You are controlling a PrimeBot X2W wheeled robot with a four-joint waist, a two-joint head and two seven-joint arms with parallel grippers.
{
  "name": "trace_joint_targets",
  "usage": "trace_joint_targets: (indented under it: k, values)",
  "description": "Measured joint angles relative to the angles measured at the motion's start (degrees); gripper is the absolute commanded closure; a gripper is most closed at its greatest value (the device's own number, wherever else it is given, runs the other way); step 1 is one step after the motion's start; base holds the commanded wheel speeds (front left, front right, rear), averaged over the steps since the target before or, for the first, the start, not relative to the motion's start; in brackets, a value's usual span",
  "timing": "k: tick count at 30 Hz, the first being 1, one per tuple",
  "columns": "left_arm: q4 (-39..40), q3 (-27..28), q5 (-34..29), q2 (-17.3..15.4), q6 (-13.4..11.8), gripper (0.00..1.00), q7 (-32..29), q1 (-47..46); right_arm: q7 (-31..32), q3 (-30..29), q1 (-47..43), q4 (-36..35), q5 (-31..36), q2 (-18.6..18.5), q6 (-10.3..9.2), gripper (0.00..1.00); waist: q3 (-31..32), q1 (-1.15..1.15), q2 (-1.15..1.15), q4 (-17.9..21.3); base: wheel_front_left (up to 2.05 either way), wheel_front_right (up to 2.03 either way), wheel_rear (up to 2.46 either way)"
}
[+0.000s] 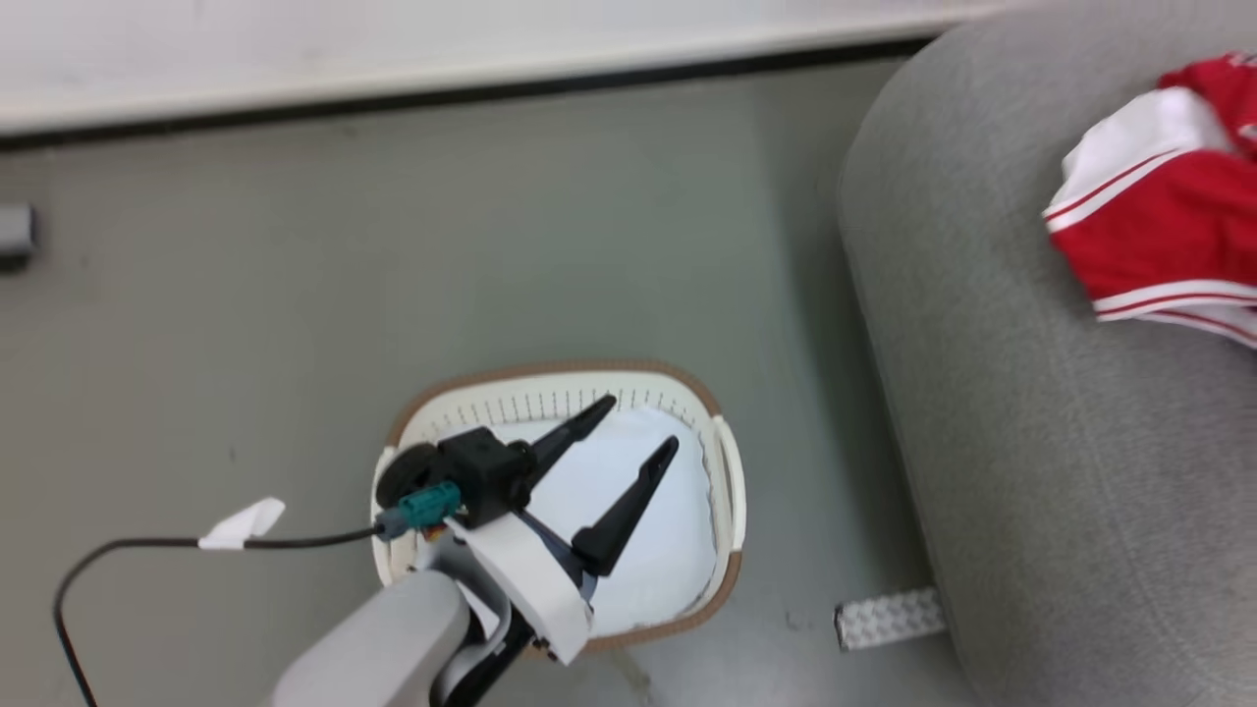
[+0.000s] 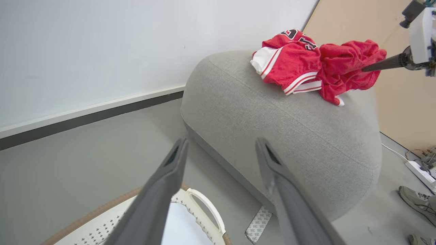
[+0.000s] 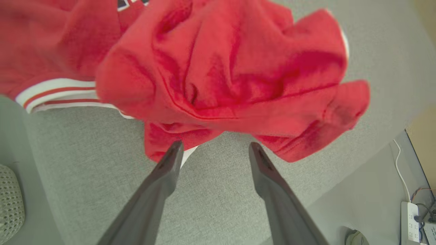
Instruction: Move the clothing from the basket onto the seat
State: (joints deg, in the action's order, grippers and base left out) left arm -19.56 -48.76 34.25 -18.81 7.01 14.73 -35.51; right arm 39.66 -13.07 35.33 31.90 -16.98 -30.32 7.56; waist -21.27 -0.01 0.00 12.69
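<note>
The clothing (image 1: 1159, 226), red with white striped trim, lies on the grey seat (image 1: 1031, 393) at the right edge of the head view. In the left wrist view a striped garment (image 2: 296, 61) and a crumpled red one (image 2: 344, 68) rest together on top of the seat (image 2: 289, 136). A finger (image 2: 385, 64) of my right gripper is near the crumpled one. My right gripper (image 3: 215, 145) is open, with the red garment (image 3: 231, 75) just past its tips. My left gripper (image 1: 640, 422) hangs open over the cream basket (image 1: 550, 371), which holds a pale pad (image 1: 648, 530).
A white studded plate (image 1: 889, 619) lies on the grey floor between basket and seat. A black cable with white tape (image 1: 241, 523) trails at the left. A power strip (image 2: 420, 172) and a shoe (image 2: 417, 200) sit beyond the seat.
</note>
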Motion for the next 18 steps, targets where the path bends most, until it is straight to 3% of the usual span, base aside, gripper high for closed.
trace_joint_targets:
  k: [3,8,12,18]
  values:
    - [-0.81,0.67,0.98,1.09,-0.21,0.0,0.16,2.05,4.14,1.78,-4.07,-7.24,-1.74,-1.0,0.0,0.0,3.99,0.0,0.0,0.29,0.0,0.0,0.0]
    - [-1.26,3.32,1.7,2.45,-1.03,0.0,0.34,5.34,5.37,3.63,-9.9,-19.24,-6.66,-2.81,0.0,0.0,10.45,-0.01,0.0,0.36,0.0,0.0,0.0]
    - [-0.56,6.65,1.71,3.04,-1.72,0.0,0.41,7.73,1.82,5.04,-13.38,-23.84,-10.89,-4.52,0.0,0.0,14.82,-0.01,0.0,-0.14,0.0,0.0,0.0]
    - [0.57,11.46,1.41,3.11,-2.34,0.0,0.41,11.23,-8.9,6.87,-16.85,-27.53,-13.49,-3.54,0.0,0.0,19.14,-0.01,0.0,-2.37,0.0,0.0,0.0]
